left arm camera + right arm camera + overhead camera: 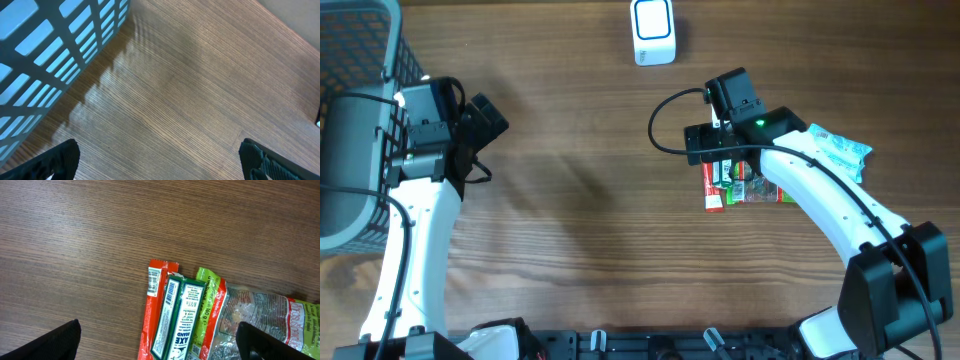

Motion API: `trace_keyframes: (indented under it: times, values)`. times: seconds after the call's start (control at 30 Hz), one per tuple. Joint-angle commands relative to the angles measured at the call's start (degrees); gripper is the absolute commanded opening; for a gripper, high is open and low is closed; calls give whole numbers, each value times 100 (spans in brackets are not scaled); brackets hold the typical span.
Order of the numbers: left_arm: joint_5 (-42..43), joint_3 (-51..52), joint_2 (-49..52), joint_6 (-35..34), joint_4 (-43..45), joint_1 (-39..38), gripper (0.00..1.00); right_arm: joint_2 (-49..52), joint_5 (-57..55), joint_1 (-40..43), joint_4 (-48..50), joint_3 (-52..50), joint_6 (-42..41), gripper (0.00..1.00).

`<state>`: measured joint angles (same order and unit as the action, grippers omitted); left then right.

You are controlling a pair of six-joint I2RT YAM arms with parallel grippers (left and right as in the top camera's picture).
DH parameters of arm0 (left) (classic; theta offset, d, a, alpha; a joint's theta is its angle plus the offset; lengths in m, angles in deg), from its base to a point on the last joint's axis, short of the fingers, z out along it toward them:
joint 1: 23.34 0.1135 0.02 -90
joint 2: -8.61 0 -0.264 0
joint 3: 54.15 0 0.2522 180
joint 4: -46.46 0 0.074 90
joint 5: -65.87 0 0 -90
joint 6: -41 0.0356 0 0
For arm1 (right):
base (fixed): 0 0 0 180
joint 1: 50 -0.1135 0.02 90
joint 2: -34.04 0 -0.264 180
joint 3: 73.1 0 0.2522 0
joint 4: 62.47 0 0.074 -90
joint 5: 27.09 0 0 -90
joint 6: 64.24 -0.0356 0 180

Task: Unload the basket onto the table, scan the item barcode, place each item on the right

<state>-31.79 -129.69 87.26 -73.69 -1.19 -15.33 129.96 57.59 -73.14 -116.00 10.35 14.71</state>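
A small pile of packaged goods lies right of the table's middle: a red packet (154,310) with a barcode at its end, a green and white box (175,315) with a barcode strip on its side, and a clear bag with lime and red print (250,320). From overhead the red packet (713,190) and the bag (765,190) peek out under my right arm. My right gripper (167,342) hovers open just above the pile, holding nothing. The white scanner (653,32) stands at the far edge. My left gripper (160,162) hangs open over bare wood.
A grey-blue plastic basket (355,60) fills the far left corner, right beside my left arm; its wall (45,55) shows in the left wrist view. A teal packet (840,150) lies to the right of the pile. A black cable (665,125) loops off the right wrist.
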Motion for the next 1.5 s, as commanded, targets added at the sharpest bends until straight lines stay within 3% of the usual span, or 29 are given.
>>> trace_keyframes:
  times: [0.0, 0.33, 0.5, 0.9, 1.1, 1.47]
  values:
    - [-55, -37, 15, 28, 15, 15, 100, -46, 70, 17, 26, 81, 52, 100]
    - [-57, -37, 15, 28, 15, 15, 100, -33, 70, 15, 28, 74, 50, 100]
    - [-55, -37, 15, 28, 15, 15, 100, -525, 70, 13, 28, 70, 50, 100]
    - [-55, -37, 15, 28, 15, 15, 100, -3257, 70, 13, -7, 63, 50, 100]
    - [-55, -37, 15, 28, 17, 15, 100, -5132, -367, 140, -131, -249, 94, 100]
    - [-57, -37, 15, 28, -4, 15, 100, -8321, -249, 1353, 85, -2702, 42, 100]
